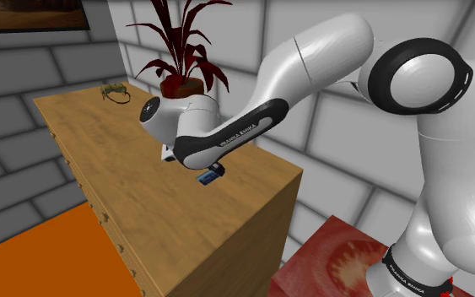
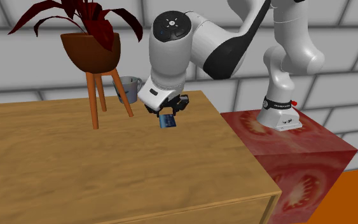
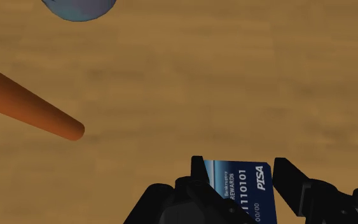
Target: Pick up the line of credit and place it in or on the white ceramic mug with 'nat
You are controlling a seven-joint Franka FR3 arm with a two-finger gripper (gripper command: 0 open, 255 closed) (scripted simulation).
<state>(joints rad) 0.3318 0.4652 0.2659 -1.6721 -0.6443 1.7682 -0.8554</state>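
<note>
My gripper [image 2: 170, 115] is shut on a blue credit card [image 2: 167, 121] and holds it a little above the wooden dresser top [image 2: 75, 165]. In the wrist view the card [image 3: 242, 188] stands clasped between the two black fingers [image 3: 199, 175], with white print on its face. In the shoulder view the card [image 1: 209, 177] hangs under the hand near the dresser's right edge. A pale grey-blue mug [image 2: 129, 89] stands on the dresser behind the plant stand's legs, at the second exterior view's left of the gripper. Part of the mug's rim [image 3: 79, 7] shows ahead of the fingers.
A dark red plant in a brown pot [image 2: 93, 46] sits on a three-legged orange-brown stand [image 2: 95, 95], one leg [image 3: 34, 107] close to the mug. A small olive object [image 1: 116, 91] lies at the dresser's far end. The tomato-patterned robot stand [image 2: 298, 159] adjoins the dresser.
</note>
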